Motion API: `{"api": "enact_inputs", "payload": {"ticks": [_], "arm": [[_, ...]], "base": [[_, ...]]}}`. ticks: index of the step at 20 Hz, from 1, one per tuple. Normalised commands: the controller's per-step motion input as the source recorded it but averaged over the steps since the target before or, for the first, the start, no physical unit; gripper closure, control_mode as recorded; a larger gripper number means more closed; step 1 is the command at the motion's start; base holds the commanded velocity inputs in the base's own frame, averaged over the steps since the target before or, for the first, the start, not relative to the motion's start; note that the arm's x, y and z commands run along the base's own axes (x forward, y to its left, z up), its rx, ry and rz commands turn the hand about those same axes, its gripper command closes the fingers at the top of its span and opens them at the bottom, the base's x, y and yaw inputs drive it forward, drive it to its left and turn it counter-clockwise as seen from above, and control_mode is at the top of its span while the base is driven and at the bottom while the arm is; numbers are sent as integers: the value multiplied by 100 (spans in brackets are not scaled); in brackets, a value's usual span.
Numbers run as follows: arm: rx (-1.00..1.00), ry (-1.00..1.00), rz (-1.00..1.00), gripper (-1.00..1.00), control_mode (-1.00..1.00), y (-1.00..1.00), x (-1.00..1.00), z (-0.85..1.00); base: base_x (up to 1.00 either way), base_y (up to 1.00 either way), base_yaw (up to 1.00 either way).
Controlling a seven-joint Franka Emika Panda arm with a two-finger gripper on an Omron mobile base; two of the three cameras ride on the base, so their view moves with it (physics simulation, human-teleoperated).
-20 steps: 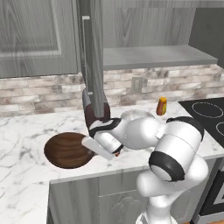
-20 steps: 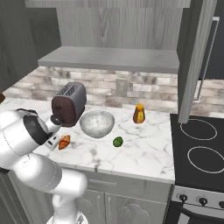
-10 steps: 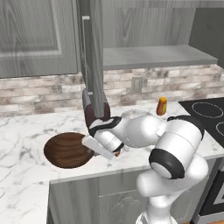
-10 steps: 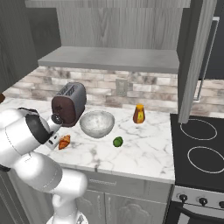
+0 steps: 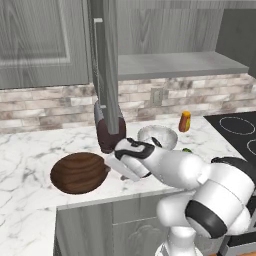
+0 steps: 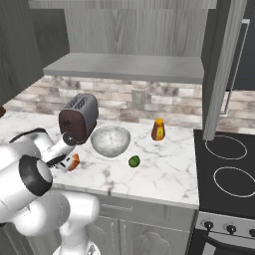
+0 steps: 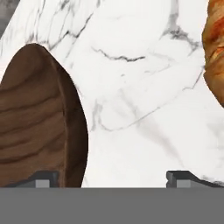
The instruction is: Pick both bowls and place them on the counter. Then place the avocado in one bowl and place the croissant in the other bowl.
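gripper (image 7: 111, 179): jaws apart, empty, low over the counter (image 5: 30, 150)
wooden bowl (image 5: 79, 172): on the counter; just beside the gripper
croissant (image 6: 74, 162): beside the gripper, opposite the wooden bowl

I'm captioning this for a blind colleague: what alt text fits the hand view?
Open gripper low over the white marble counter, with the dark wooden bowl by one fingertip and the edge of an orange-brown croissant at the far side.

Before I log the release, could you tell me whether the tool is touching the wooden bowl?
Cannot tell. In the hand view the tool stands open, and one fingertip sits right at the wooden bowl rim; no clear gap or contact shows.
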Motion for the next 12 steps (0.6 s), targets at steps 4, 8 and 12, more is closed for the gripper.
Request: {"api": "enact_inputs", "payload": {"ticks": [4,8,12], "arm": [[-9,-1,-7,-100,-100,-46,-23,48],[-12,-1,-5,-100,-100,-38,-16,52],[-14,0,-5,-100,-100,-28,-8,48]], "base": [[0,0,0],[0,0,0],[0,0,0]]}}
